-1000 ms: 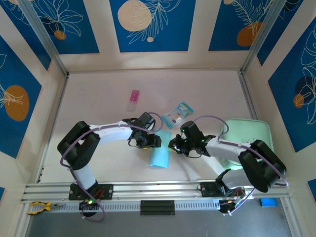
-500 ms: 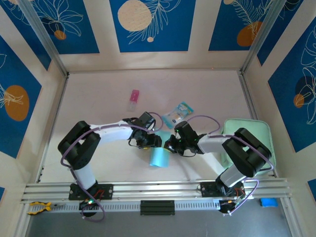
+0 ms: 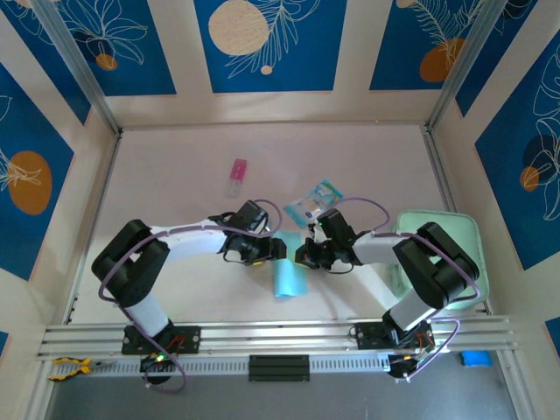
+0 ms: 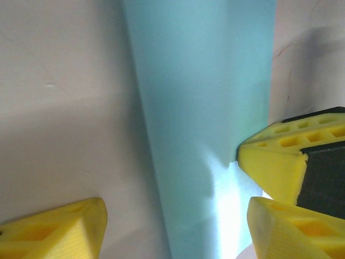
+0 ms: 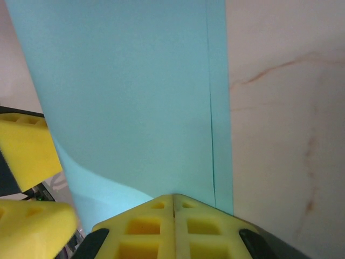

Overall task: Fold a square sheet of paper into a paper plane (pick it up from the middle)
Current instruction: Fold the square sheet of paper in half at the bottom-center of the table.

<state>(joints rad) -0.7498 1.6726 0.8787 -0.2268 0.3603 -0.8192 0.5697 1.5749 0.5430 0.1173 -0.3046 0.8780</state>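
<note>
The square sheet of paper [image 3: 289, 276], thin, plain light blue and already narrowed into a long creased strip, lies on the table just on the arm-base side of the teal-and-clear printed packet [image 3: 313, 203], its far end reaching up towards that packet. The right gripper [image 3: 303, 255] sits close below the packet, its yellow jaws pressed fully together. In its wrist view the paper [image 5: 124, 91] runs straight down into the seam of the right gripper [image 5: 173, 208], but its closed tips are down at the table at the strip's long side edge, about midway along, with the sheet not lifted. The left gripper [image 3: 275, 248] faces it, a little further from the packet on the left, with its jaws parted and holding nothing. Its fingers [image 4: 59, 232] straddle the strip [image 4: 199, 97], one on each side, and the right gripper's tip touches the paper's edge, where a small dimple shows. This looks like a mid-task fold: the sheet is creased lengthwise but is no dart yet. To do this step well, the right pinch should hold steady as an anchor while the left jaws come down squarely over the middle of the strip and close along the existing crease, not across it. The layered edges visible in the right wrist view should line up before any pressure goes on. Thin paper will wrinkle or slide if it is dragged sideways, so the closing should be slow and light.
</note>
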